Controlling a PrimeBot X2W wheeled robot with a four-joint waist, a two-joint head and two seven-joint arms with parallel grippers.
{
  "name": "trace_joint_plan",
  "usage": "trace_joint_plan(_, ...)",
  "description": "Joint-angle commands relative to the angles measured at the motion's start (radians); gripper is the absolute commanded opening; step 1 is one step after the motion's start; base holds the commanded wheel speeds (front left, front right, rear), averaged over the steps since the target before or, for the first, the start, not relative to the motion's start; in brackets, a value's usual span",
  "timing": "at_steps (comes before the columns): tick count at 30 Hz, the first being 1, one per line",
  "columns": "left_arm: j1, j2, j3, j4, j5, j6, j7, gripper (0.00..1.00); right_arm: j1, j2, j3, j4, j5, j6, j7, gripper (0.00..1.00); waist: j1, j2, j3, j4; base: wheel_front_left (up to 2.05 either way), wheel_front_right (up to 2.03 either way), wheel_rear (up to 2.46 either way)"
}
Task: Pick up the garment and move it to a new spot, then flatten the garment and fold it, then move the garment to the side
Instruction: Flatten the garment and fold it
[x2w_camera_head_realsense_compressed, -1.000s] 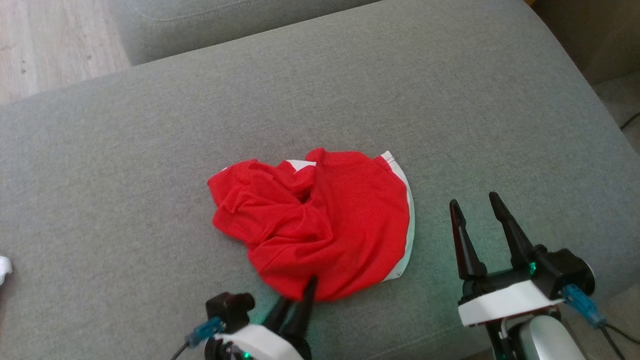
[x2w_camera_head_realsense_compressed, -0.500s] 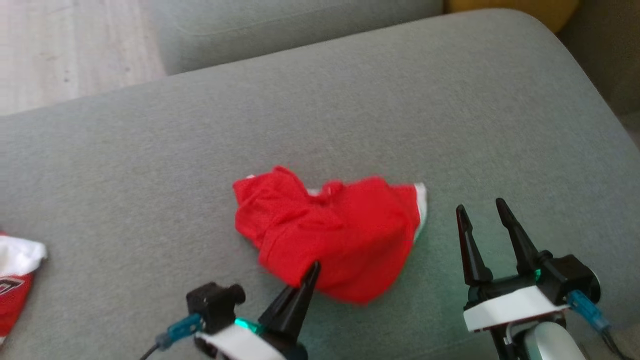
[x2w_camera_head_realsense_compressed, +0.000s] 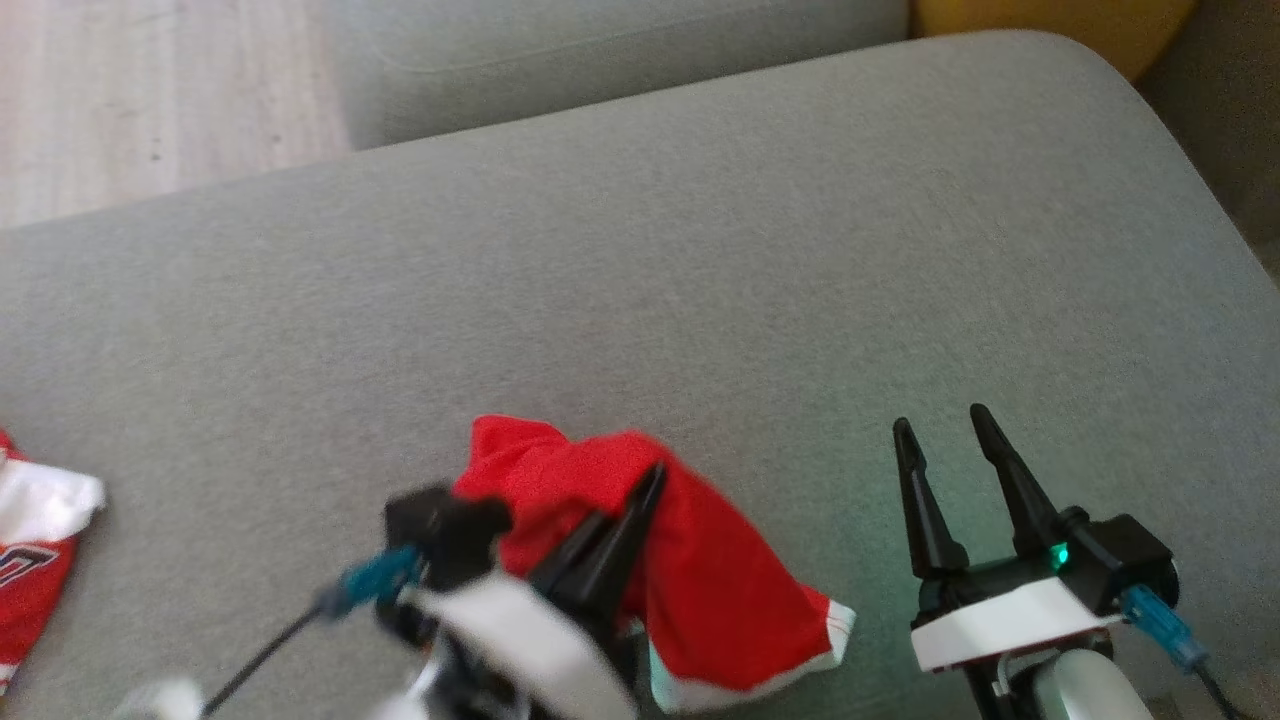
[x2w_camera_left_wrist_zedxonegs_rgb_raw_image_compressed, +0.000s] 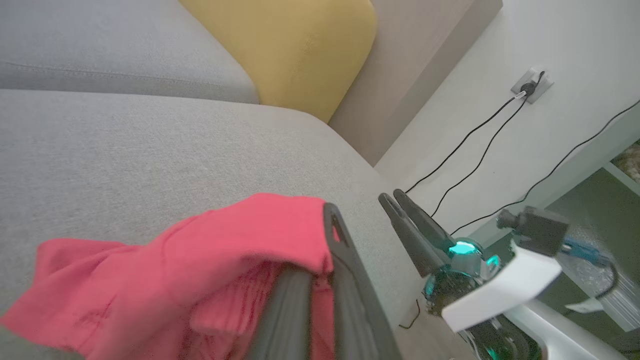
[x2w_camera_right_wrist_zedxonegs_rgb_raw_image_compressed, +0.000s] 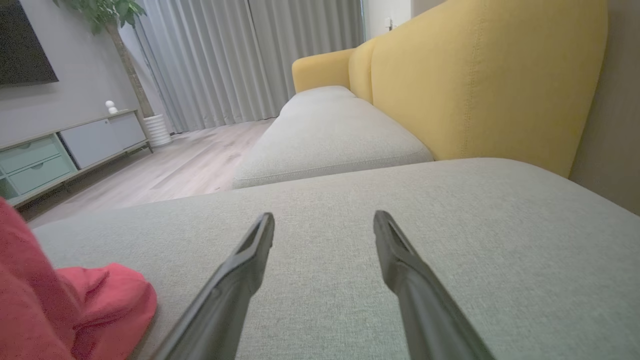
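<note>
The garment (x2w_camera_head_realsense_compressed: 700, 580) is red with a white hem, bunched up near the front edge of the grey cushion (x2w_camera_head_realsense_compressed: 700, 260). My left gripper (x2w_camera_head_realsense_compressed: 650, 480) is shut on the garment and holds it raised, with the cloth draped over the fingers (x2w_camera_left_wrist_zedxonegs_rgb_raw_image_compressed: 340, 250). In the left wrist view the red garment (x2w_camera_left_wrist_zedxonegs_rgb_raw_image_compressed: 175, 270) hangs over the closed fingers. My right gripper (x2w_camera_head_realsense_compressed: 935, 425) stands open to the right of the garment, above the cushion, with nothing between its fingers (x2w_camera_right_wrist_zedxonegs_rgb_raw_image_compressed: 250, 250). A red edge of the garment (x2w_camera_right_wrist_zedxonegs_rgb_raw_image_compressed: 75, 310) shows at the lower left of the right wrist view.
Another red and white cloth (x2w_camera_head_realsense_compressed: 35, 540) lies at the cushion's left edge. A second grey cushion (x2w_camera_head_realsense_compressed: 600, 50) sits behind, with a yellow backrest (x2w_camera_right_wrist_zedxonegs_rgb_raw_image_compressed: 475, 85) to the right. Wooden floor (x2w_camera_head_realsense_compressed: 150, 90) lies at the far left. Cables (x2w_camera_left_wrist_zedxonegs_rgb_raw_image_compressed: 475, 150) run along the wall.
My left gripper closed on the garment's near edge and lifted it, pulling the cloth toward me. The head camera shifted, bringing the other cloth into view at left. The right gripper stayed open.
</note>
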Motion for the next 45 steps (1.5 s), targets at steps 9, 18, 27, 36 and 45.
trace_joint_plan(9, -0.337, -0.157, 0.039, 0.385, 0.001, -0.022, 0.018, 0.0, -0.078, -0.002, 0.062, -0.029, 0.027, 0.008, -0.011, 1.0, 0.0001, 0.0, 0.075, -0.129, 0.0, 0.0, 0.0)
trace_joint_plan(18, -0.54, -0.184, 0.079, 0.789, 0.056, -0.07, -0.109, 0.26, -0.085, -0.002, 0.073, -0.024, 0.029, 0.008, -0.011, 1.0, 0.0001, 0.0, 0.089, -0.203, 0.0, 0.0, 0.0)
trace_joint_plan(27, -0.581, -0.186, 0.048, 0.916, 0.109, -0.099, -0.209, 1.0, -0.061, -0.002, 0.057, -0.024, 0.01, 0.008, -0.011, 1.0, 0.0001, 0.0, 0.057, -0.15, 0.0, 0.0, 0.0)
trace_joint_plan(36, -0.519, -0.149, -0.14, 0.68, 0.222, -0.138, -0.116, 1.0, -0.044, -0.002, 0.048, -0.027, -0.001, 0.008, -0.011, 1.0, 0.0001, 0.0, 0.037, -0.089, 0.0, 0.0, 0.0)
trace_joint_plan(45, -0.461, -0.077, -0.254, 0.572, 0.246, -0.16, 0.052, 1.0, -0.054, -0.002, 0.065, -0.028, 0.016, 0.008, -0.011, 1.0, 0.0001, 0.0, 0.058, -0.115, 0.0, 0.0, 0.0)
